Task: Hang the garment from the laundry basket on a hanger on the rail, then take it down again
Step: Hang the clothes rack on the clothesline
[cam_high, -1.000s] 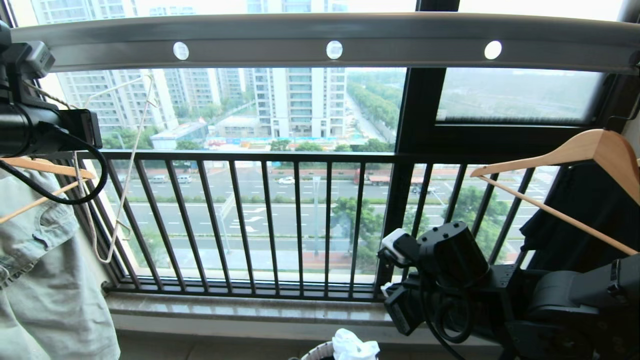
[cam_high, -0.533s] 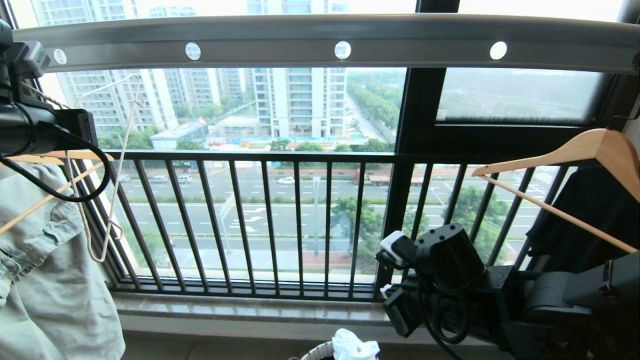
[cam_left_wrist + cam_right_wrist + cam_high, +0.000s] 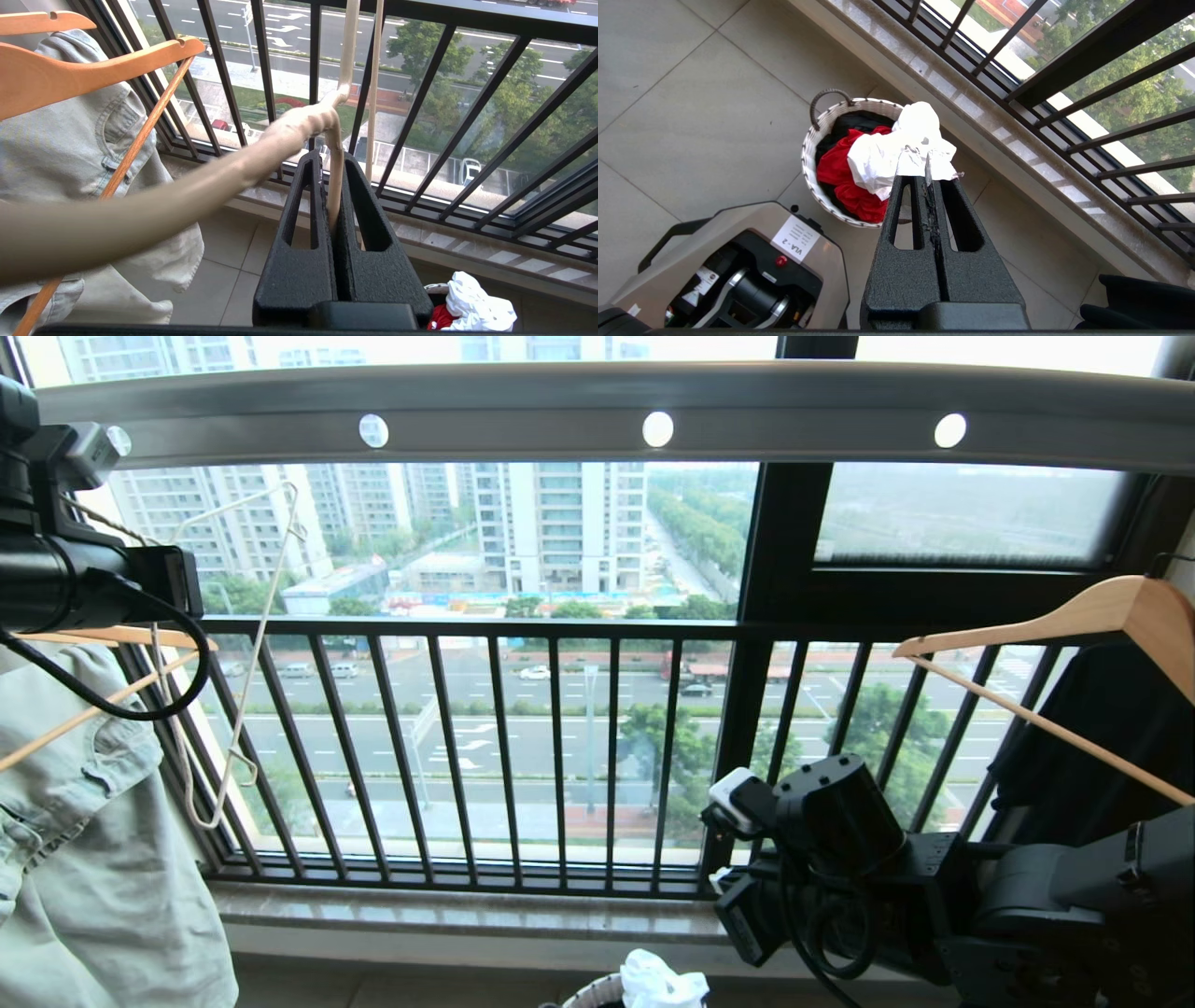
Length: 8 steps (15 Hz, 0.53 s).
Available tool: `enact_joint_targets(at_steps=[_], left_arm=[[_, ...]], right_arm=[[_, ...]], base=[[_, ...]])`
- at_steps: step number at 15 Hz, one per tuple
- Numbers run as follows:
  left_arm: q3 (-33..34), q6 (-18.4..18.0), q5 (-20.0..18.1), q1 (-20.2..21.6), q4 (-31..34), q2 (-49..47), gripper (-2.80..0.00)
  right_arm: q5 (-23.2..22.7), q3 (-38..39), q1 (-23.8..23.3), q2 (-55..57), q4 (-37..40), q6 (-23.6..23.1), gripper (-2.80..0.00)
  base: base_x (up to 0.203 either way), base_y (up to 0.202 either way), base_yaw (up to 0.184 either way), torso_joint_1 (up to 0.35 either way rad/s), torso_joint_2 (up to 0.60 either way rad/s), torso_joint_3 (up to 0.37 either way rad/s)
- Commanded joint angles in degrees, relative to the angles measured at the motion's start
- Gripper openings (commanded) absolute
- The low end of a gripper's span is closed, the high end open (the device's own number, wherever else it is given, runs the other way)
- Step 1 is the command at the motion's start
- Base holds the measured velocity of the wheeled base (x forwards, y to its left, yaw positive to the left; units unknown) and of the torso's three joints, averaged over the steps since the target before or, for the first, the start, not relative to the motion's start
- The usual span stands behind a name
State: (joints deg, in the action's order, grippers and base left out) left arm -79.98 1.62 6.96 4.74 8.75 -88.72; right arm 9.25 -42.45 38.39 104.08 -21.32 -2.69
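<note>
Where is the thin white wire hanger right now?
The wire hanger is at the left of the head view, off the grey rail, pinched in the shut left hand beside the pale denim garment.

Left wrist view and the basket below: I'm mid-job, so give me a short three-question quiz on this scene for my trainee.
1. True or false: the left hand is shut on the cream hanger.
2. Where is the white T-shirt? A: draped on the cream hanger. B: in the laundry basket. C: spread flat on the floor tiles.
3. Fill in: the bright cloth beside the T-shirt in the basket is ____.

Key: 1 true; 2 B; 3 red.
</note>
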Motion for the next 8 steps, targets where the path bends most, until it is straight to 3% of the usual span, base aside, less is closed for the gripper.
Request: enact_joint_targets(at_steps=[1,8], left_arm=[[0.18,-0.04,-0.11,0.0,0.13,-0.05,-2.8],[-0.48,0.05,-0.09,0.34,0.04,-2.63,-2.8]], right_arm=[[0.06,0.0,0.01,0.07,-0.12,-0.03,-2.8],[0.06,0.08,0.01,0.16,-0.12,-0.03,-2.8]], base=[[0.0,0.0,0.0,0.0,0.0,0.0],[0.0,0.0,0.0,0.0,0.0,0.0]])
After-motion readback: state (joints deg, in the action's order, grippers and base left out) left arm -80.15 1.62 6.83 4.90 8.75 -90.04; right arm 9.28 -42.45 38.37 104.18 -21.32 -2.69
